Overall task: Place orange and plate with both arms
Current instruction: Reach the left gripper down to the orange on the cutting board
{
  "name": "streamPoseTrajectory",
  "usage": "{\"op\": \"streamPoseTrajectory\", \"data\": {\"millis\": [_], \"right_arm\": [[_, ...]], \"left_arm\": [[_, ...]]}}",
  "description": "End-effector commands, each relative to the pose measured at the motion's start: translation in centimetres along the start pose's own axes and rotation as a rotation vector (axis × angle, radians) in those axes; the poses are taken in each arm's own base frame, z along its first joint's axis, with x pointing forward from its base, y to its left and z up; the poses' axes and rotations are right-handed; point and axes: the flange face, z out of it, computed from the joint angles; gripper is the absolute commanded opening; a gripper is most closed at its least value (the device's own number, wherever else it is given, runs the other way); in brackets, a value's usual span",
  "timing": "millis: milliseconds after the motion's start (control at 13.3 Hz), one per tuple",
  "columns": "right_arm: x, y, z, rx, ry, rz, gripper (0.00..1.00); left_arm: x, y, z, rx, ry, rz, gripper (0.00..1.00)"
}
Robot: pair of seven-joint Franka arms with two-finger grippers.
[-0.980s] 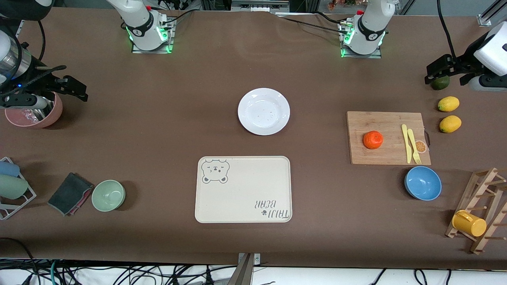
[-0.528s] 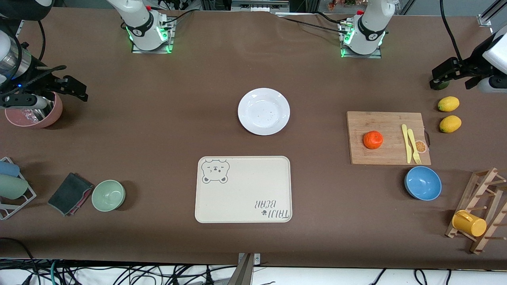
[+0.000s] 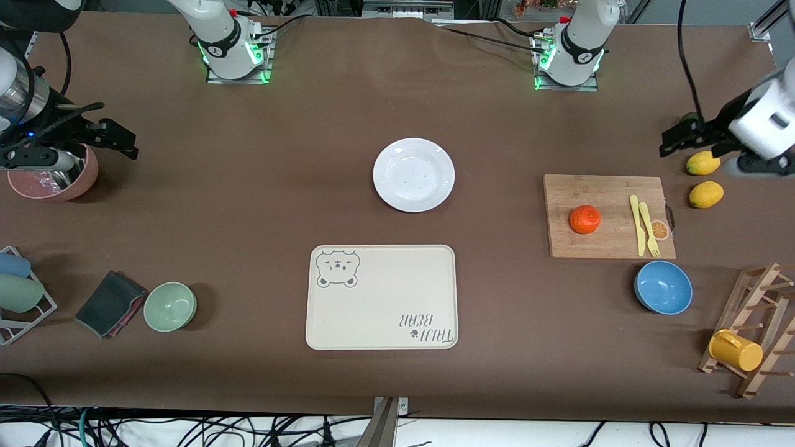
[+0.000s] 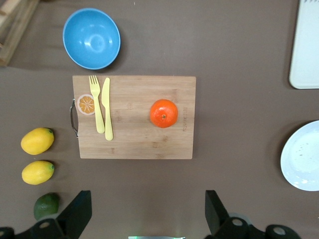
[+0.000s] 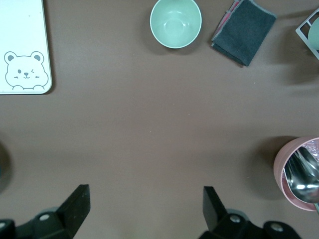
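On the cutting board (image 3: 608, 216) sits the orange (image 3: 585, 219); plate (image 3: 413, 174) mid-table, farther than the tray (image 3: 381, 297). Left gripper (image 3: 689, 133) over bare table by the lemons (image 3: 703, 163); right gripper (image 3: 93, 133) beside pink bowl (image 3: 53, 180), waiting. Wrist views: both spread wide, empty; left sees orange (image 4: 163, 113), plate (image 4: 301, 157).

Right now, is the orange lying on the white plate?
No, the orange sits on the wooden cutting board, apart from the plate, which holds nothing.
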Motion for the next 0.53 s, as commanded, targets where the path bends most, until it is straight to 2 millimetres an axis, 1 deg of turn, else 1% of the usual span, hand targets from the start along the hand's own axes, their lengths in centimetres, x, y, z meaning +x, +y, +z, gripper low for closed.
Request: {"op": "streamPoseTrajectory", "data": {"millis": [0, 151, 452], "right_arm": [[0.1, 0.0, -0.6, 0.002, -0.002, -0.007, 1.00], [0.1, 0.0, -0.6, 0.002, -0.002, -0.007, 1.00], [0.1, 0.0, -0.6, 0.002, -0.002, -0.007, 1.00]], "left_arm": [[1.6, -0.3, 2.8, 0.013, 0.003, 0.013, 1.00], [2.8, -0.3, 6.9, 0.008, 0.001, 0.000, 1.00], [3.7, -0.3, 13.8, 0.000, 0.030, -0.004, 1.00]]}}
